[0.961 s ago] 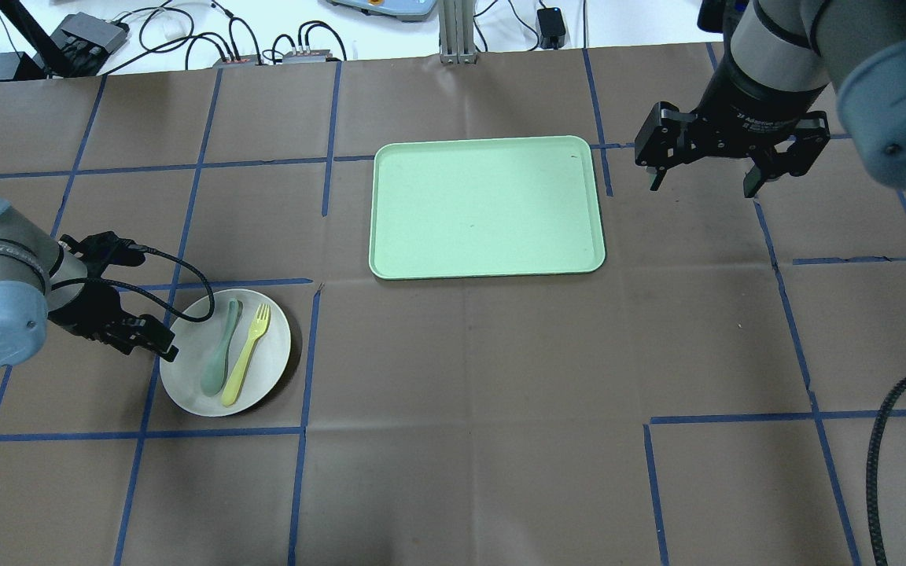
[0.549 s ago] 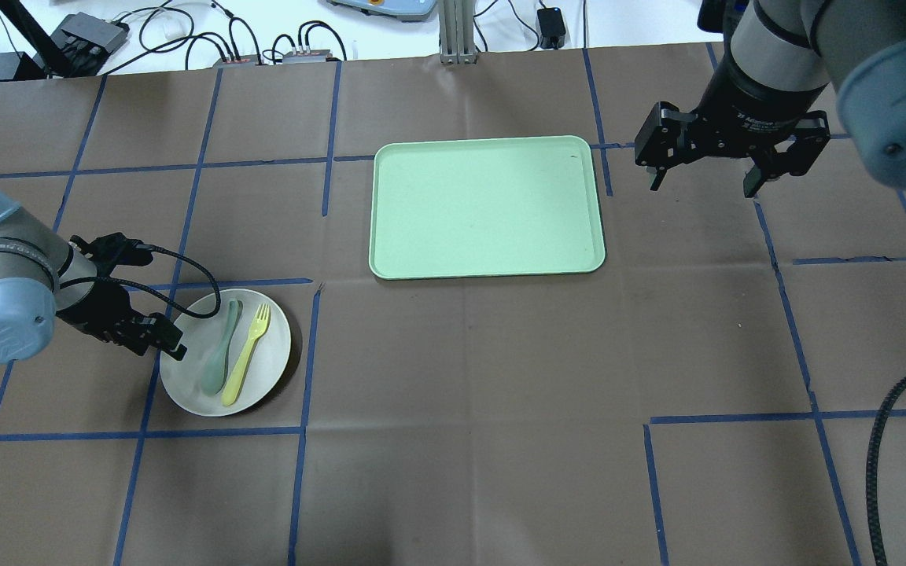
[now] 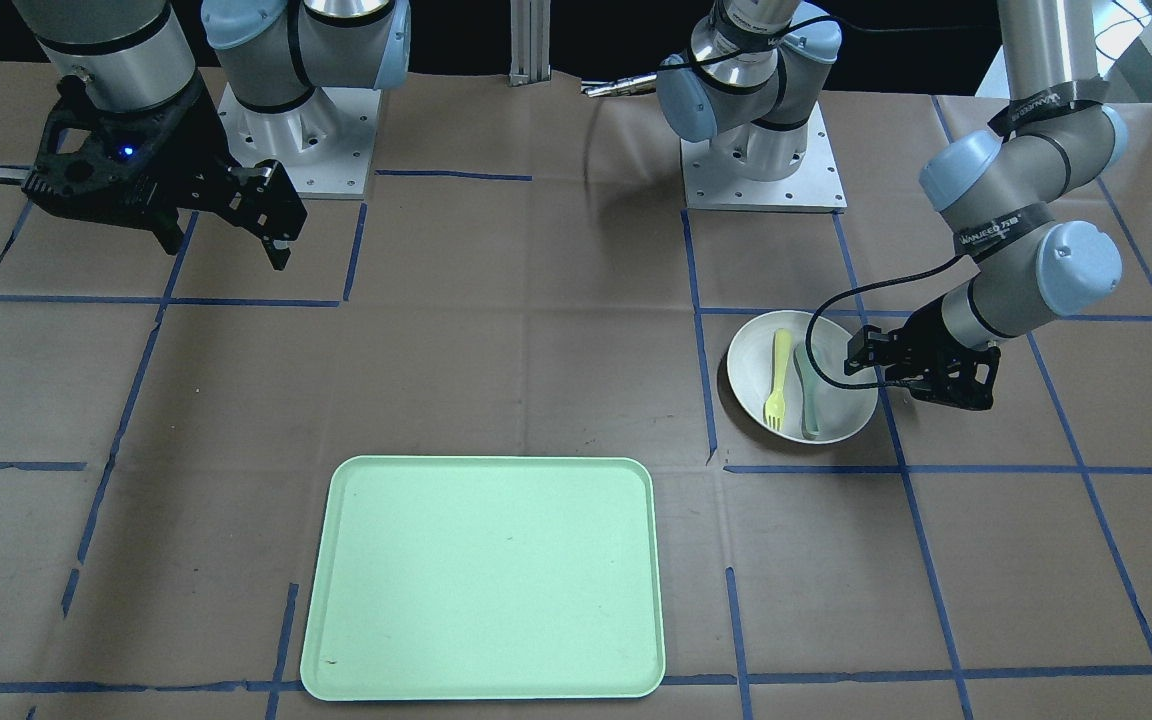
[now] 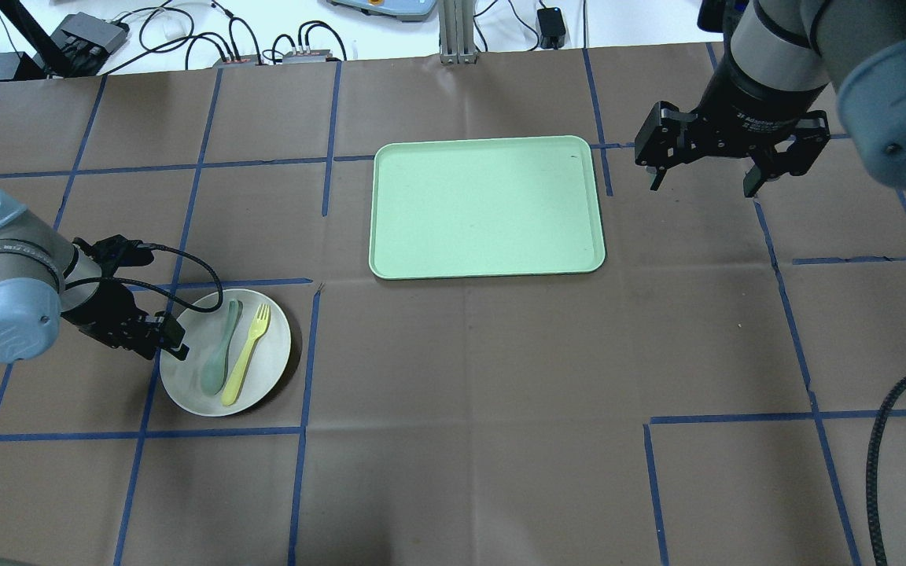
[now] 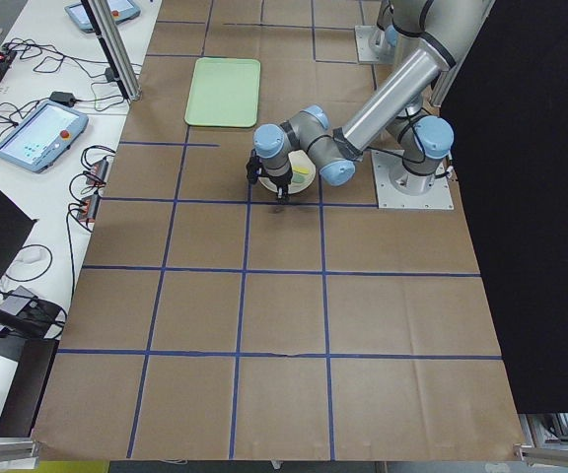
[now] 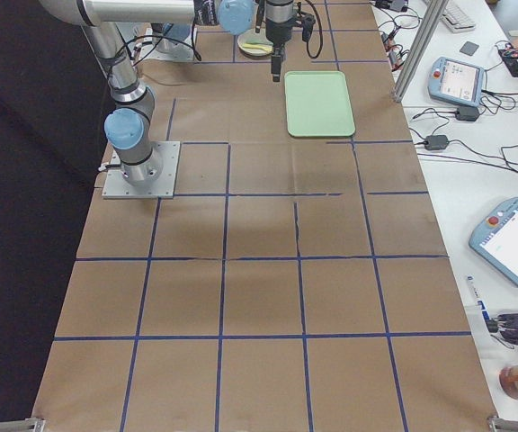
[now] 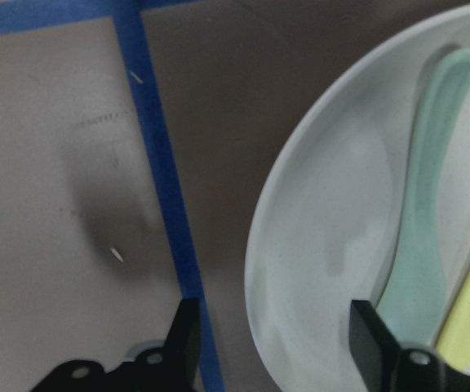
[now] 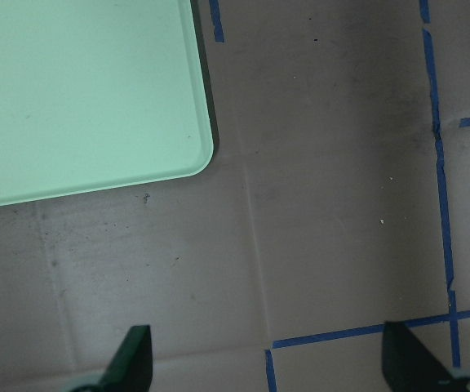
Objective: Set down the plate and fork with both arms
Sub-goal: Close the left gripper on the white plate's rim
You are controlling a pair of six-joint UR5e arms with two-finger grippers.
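The round off-white plate lies at the table's left, with the pale-yellow fork and a grey-green spoon on it. My left gripper is open at the plate's left rim. In the left wrist view its fingers straddle the plate's rim, one over the table and one over the plate beside the spoon. The front view shows the plate, the fork and the left gripper. My right gripper is open and empty, hovering right of the tray.
A rectangular pale-green tray lies at the table's middle back, and also shows in the front view and the right wrist view. Cables and control boxes lie beyond the far edge. Blue tape lines cross the brown table cover.
My left gripper has moved down, closing in on the plate's left rim. The right arm has stayed nearly still. Plate, fork and spoon have not moved.
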